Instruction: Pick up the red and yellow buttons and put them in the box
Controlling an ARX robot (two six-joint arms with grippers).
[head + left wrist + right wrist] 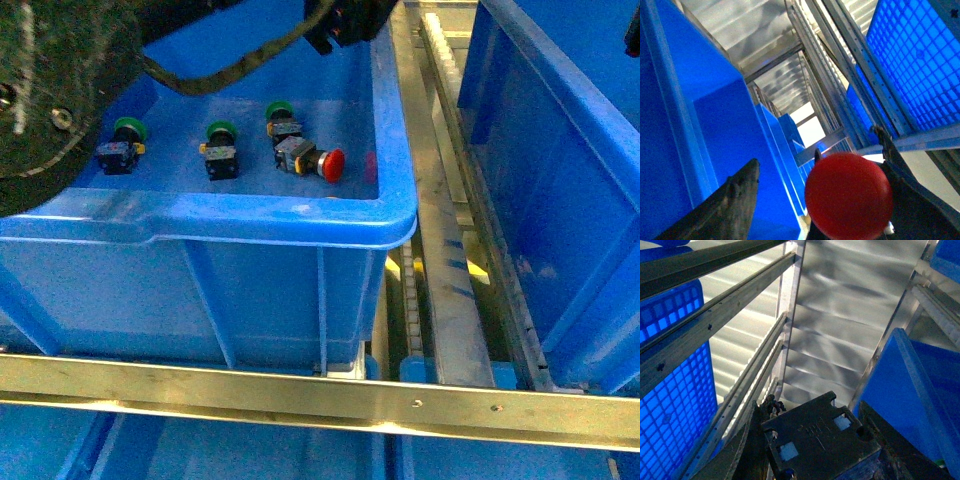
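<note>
While the left gripper (pixel 816 150) holds a red-capped button (pixel 848 196), jaws narrowed about its unseen body, the right gripper (pixel 810 412) is clamped on a black block (pixel 820 437), judged a button's base, cap colour hidden. In the blue bin (pixel 250 225): one loose red button (pixel 318 160) on its side, just beside a green button (pixel 281 115); further green buttons (pixel 128 135), (pixel 221 140) apart. Hazards: either held piece could slip if gripped off-centre, and a grab at the loose red might catch its green neighbour.
</note>
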